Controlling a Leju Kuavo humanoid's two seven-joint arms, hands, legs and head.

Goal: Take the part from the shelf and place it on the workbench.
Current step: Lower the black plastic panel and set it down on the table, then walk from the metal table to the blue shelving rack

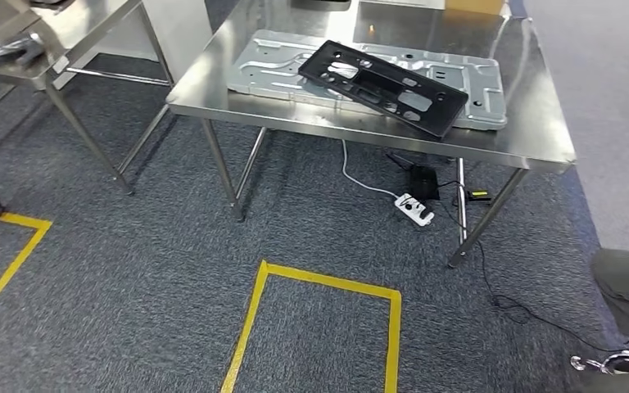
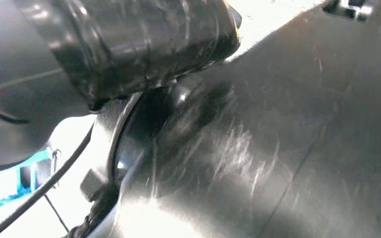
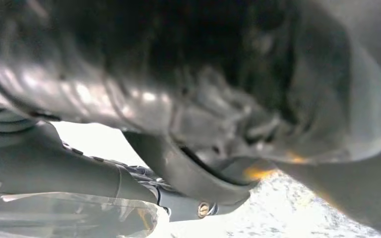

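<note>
Part (image 1: 382, 85) on steel workbench (image 1: 532, 131)

Even bright overhead light — workbench (image 1: 532, 139) glare, wrist views blurred.

So the part (image 1: 383, 86) is a long flat black plastic panel with a bunch of cutouts along it, some rectangular slots and some rounded holes. It's lying flat, angled diagonally across a silver stamped sheet-metal plate (image 1: 450, 80) full of pressed ribs and small holes. One end of it pokes a bit past the plate's near edge. Both are sitting on top of my stainless steel workbench (image 1: 532, 131), the plate square-ish to the bench and the black panel skewed on it.
</note>
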